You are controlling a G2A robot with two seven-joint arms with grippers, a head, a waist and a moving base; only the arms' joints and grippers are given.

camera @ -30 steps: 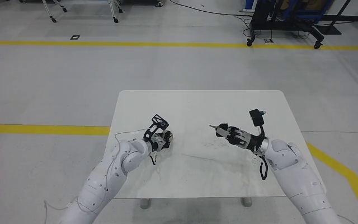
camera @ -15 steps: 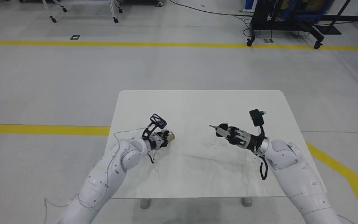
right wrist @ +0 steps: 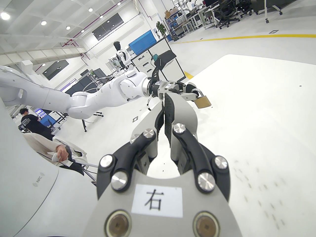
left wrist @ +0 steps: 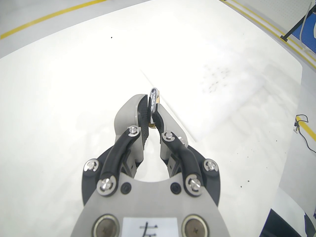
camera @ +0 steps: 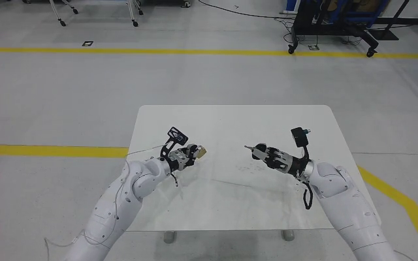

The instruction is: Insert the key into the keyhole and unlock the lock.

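Over the tabletop [camera: 274, 124], left jaws pinched the padlock [right wrist: 202, 101], right jaws the key [camera: 247, 148]; a swinging padlock risked misalignment.

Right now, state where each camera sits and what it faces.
Top view: above the arms, looking down at the table; both arms show, left end effector holding the padlock, right end effector the key.
Left wrist view: on the left wrist, facing across the table; its end effector clamps the padlock's shackle.
Right wrist view: on the right wrist, facing the left arm and padlock past its own end effector.
Shared: top and right wrist views both show the padlock's body.
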